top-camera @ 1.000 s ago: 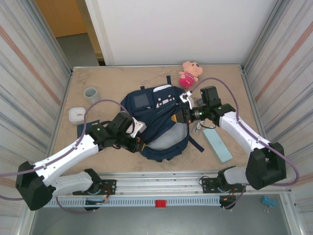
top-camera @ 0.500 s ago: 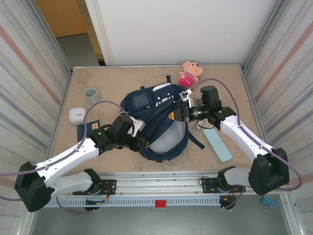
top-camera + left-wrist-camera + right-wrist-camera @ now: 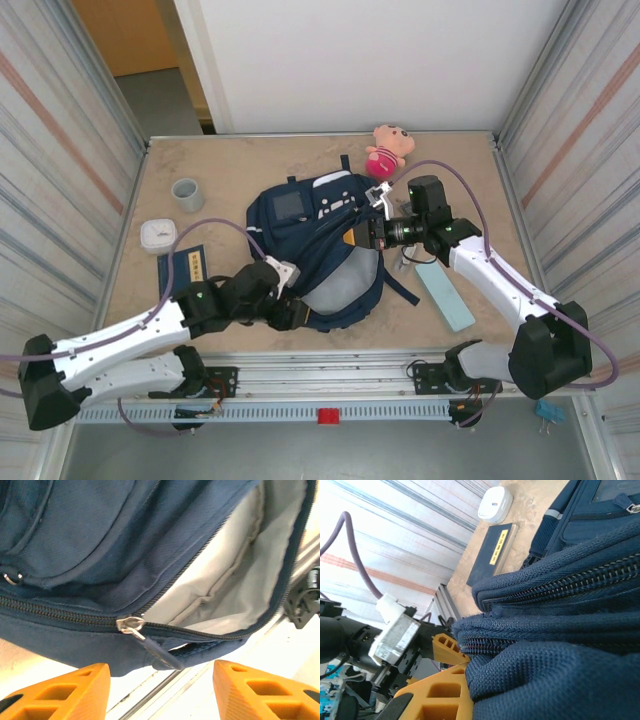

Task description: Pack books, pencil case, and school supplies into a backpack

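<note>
Lying lengthwise near-far, backpack (image 3: 310, 250); left tool (image 3: 160, 669) parted, right tool (image 3: 361, 232) pinching it.

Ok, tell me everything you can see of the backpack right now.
The backpack is navy fabric with thin white trim and a light patch near its top, lying flat in the middle of the table. Its main compartment gapes open, showing grey lining; the zip's metal slider, with a dark pull tab, sits partway along. A dark strap trails to the right. The right gripper is shut on the opening's rim; the left gripper is open just short of the slider, not touching it.
</note>
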Robot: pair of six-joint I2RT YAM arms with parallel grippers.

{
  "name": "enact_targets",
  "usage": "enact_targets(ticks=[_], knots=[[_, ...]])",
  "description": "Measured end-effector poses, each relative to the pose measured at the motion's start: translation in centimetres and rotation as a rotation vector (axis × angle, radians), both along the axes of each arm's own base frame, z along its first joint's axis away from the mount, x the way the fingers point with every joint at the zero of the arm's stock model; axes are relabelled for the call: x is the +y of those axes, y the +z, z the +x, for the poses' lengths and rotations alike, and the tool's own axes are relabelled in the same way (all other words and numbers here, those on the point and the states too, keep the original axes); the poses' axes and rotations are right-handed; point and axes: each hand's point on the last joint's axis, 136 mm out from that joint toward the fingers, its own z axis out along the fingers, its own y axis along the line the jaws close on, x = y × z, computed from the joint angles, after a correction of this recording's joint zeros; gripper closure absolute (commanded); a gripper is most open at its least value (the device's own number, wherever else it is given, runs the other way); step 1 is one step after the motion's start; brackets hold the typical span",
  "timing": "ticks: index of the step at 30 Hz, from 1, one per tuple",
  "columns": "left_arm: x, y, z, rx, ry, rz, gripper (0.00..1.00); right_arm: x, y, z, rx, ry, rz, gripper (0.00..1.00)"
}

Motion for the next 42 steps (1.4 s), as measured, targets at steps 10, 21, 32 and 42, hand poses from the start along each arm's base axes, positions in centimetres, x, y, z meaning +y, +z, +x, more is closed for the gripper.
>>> enact_targets(ticks=[10, 21, 32, 42], knots=[[-0.2, -1.9, 0.6, 0.027, 0.055, 0.062, 0.68, 0.0, 0.0, 0.0, -0.001, 0.001, 0.0, 0.97], [0.8, -0.9, 1.0, -0.022, 0.082, 0.006, 1.0, -0.2, 0.0, 0.1, 0.005, -0.005, -0.001, 0.82], [-1.2, -0.4, 1.2, -0.047, 0.026, -0.108, 1.0, 0.7, -3.4, -1.9, 0.21, -0.174, 0.039, 0.38], [-3.0, -0.1, 1.4, -0.043, -0.005, -0.163, 1.0, 2.0, -4.4, -2.5, 0.244, -0.325, 0.037, 0.7]])
